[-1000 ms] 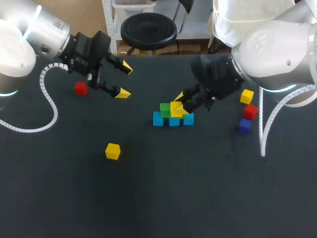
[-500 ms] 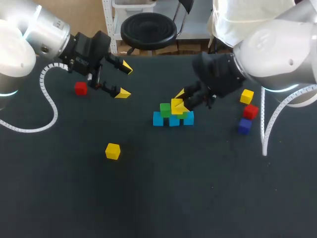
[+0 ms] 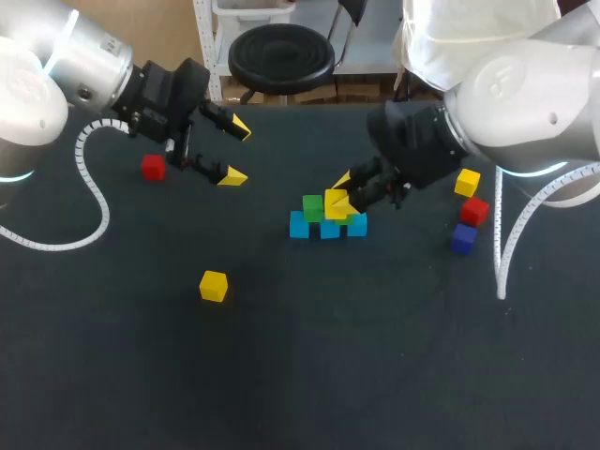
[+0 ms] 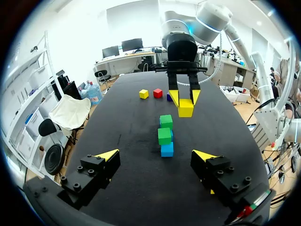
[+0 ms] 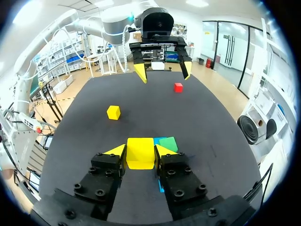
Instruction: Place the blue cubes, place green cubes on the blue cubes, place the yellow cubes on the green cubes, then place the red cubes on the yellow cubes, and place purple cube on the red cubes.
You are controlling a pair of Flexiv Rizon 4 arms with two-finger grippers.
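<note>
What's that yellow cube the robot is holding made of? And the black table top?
The yellow cube in the right gripper looks like painted wood or hard plastic, I can't tell which: flat faces, crisp edges, even matte colour. The table top looks like dark cloth or a rubber mat: dull, no shine.

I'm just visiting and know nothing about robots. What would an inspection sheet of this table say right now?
Surface: black table.
Job's things: three blue cubes in a row, two green cubes on them; loose yellow cube; lone red cube; far yellow cube, second red cube and purple cube together.
Clutter: nothing seen.
Pincers: left pincer open, empty; right pincer shut on held yellow cube at the stack.
Cables: white coiled cable at each arm.
Surroundings: black round stool and white shelf unit beyond the table.
</note>
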